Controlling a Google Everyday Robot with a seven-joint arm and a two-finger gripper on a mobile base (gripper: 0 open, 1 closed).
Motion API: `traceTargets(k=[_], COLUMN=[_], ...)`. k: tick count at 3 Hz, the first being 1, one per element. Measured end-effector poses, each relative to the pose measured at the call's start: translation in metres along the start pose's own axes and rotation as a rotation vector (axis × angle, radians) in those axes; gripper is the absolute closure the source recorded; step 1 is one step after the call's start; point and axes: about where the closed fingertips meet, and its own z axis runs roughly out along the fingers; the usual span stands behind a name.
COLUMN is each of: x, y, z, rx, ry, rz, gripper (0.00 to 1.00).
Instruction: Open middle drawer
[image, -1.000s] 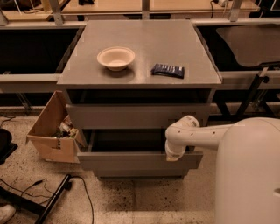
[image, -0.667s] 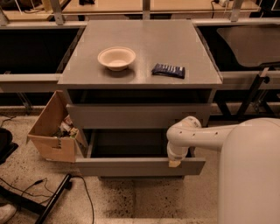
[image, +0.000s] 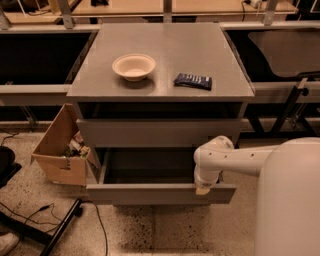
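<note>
Gripper sits on the top edge of the middle drawer front, near its right end; can't tell if it's spread or clamped, the wrist covers it.

Vs the earlier frames: the drawer is further out, front slab closer to camera, more of the tray showing. Arm has come back with it. Nothing else moved.

Left to right:
- Black cable and a dark stand leg lie on the speckled floor at far left.
- Cardboard box, brown, flaps open, clutter inside. It sits just beside the drawer's left front corner, touching or nearly so; tight on that side.
- Cabinet top: flat matte grey slab. It carries a round, shallow cream bowl left of centre and a flat, rectangular dark packet right of centre; the two are apart, both clear of the edges.
- Top drawer: plain grey front, no handle, closed.
- Middle drawer, below it: same plain grey slab, wide shallow tray, dark inside, pulled well forward of the cabinet face.
- Arm: smooth white shell, rounded elbow joint, comes in from the right over the drawer's right end.
- Robot body: white, fills the lower right.

Floor in front of the drawer is open.
</note>
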Motion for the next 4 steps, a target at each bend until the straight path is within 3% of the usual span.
traceTargets(k=[2,3,4], x=[0.000,0.013,0.013], y=[0.012,0.034,0.034], z=[-0.006,-0.004,-0.007], rx=[-0.019,-0.065,-0.065], ry=[-0.003,0.006,0.006], rz=[-0.002,0.020,0.020], gripper=[1.00,0.82,0.59])
